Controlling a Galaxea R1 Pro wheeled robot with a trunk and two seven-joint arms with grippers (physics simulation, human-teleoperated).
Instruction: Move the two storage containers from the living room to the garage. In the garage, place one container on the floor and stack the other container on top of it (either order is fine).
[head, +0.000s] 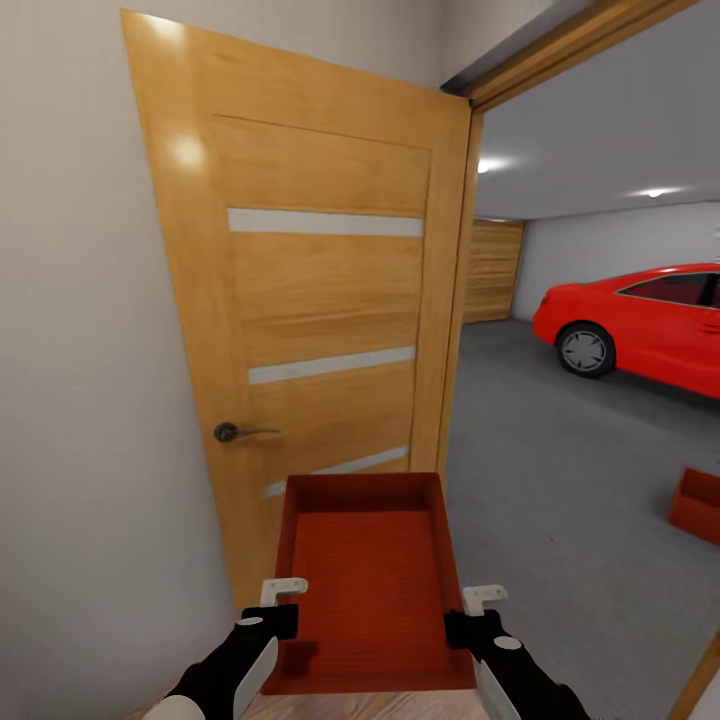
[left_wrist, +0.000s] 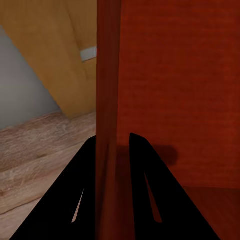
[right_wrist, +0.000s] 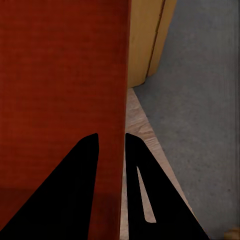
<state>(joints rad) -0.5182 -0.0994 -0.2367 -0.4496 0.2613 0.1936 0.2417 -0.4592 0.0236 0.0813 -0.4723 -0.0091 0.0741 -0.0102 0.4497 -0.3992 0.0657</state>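
I carry an orange-red storage container (head: 366, 585) in front of me, level, its ribbed bottom showing. My left gripper (head: 283, 607) is shut on its left wall (left_wrist: 107, 125), one finger on each side. My right gripper (head: 462, 613) is shut on the right wall (right_wrist: 114, 125) the same way. The second storage container (head: 697, 505) stands on the grey concrete garage floor (head: 560, 470), at the right edge of the head view, partly cut off. I am at the doorway between the wood-plank floor (left_wrist: 35, 145) and the garage.
An open wooden door (head: 320, 320) with a metal handle (head: 232, 432) stands close ahead on the left. The door frame (head: 700, 670) rises on the right. A red car (head: 640, 318) is parked at the back right, and a plank door (head: 492, 270) closes the far wall.
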